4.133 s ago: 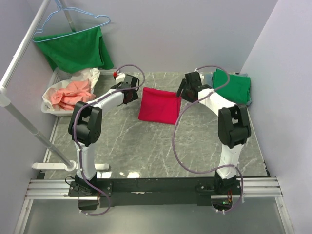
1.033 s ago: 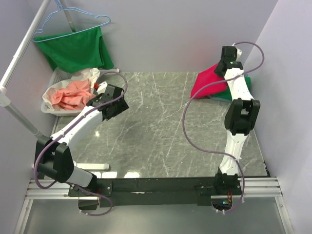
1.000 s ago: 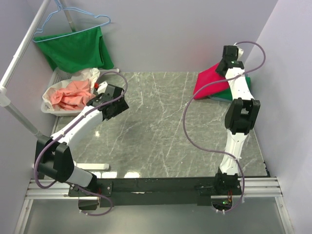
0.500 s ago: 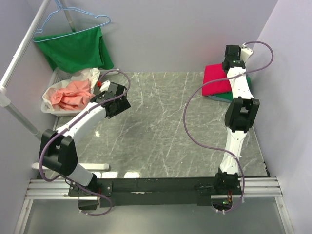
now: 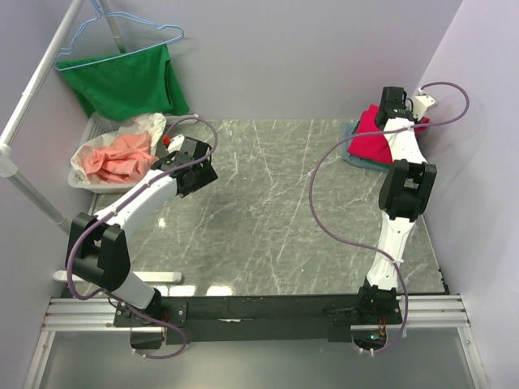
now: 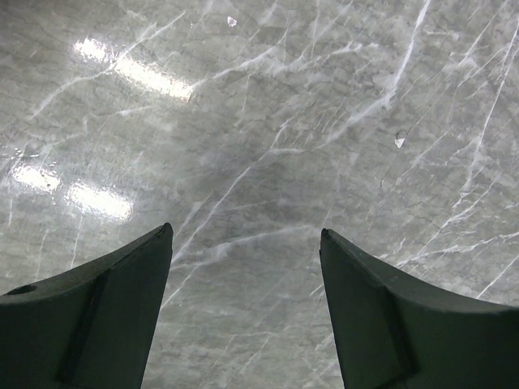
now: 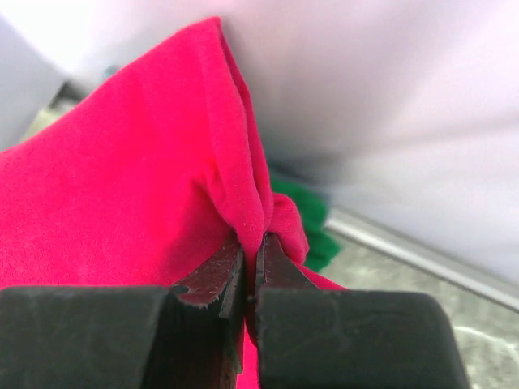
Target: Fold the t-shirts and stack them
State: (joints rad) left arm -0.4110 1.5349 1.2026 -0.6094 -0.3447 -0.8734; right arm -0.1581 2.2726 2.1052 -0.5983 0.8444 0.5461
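- The bright crimson-red cotton t-shirt [image 7: 122, 178], folded, has a ridge of its fabric pinched between the fingertips of my right gripper [image 7: 251, 243]. The jaws are clamped nearly together on that fold.
- From above, the red t-shirt [image 5: 373, 138] spreads out below and to the left of my right gripper [image 5: 392, 109], at the far right corner of the table close to the back wall.
- A grass-green folded t-shirt [image 7: 312, 215] peeks out just beyond my right fingertips, under the red one's edge.
- A grey-blue folded cloth [image 5: 352, 155] shows at the bottom of that pile, on the side nearer my left arm. I cannot tell what it is.
- My left gripper [image 6: 245, 231] hangs with its 2 dark fingers [image 6: 105, 308] spread wide apart and nothing between them.
- Straight under my left gripper [image 5: 190, 166] is only the grey, white-veined marble table [image 6: 268, 121].
- Just to the left of my left gripper sits a white basket [image 5: 77, 180] holding crumpled salmon-pink cloth [image 5: 117, 156].
- Beyond the basket, further from my left gripper, a green garment [image 5: 126, 81] hangs on a light-blue wire hanger [image 5: 122, 36] from a white rail [image 5: 36, 89].
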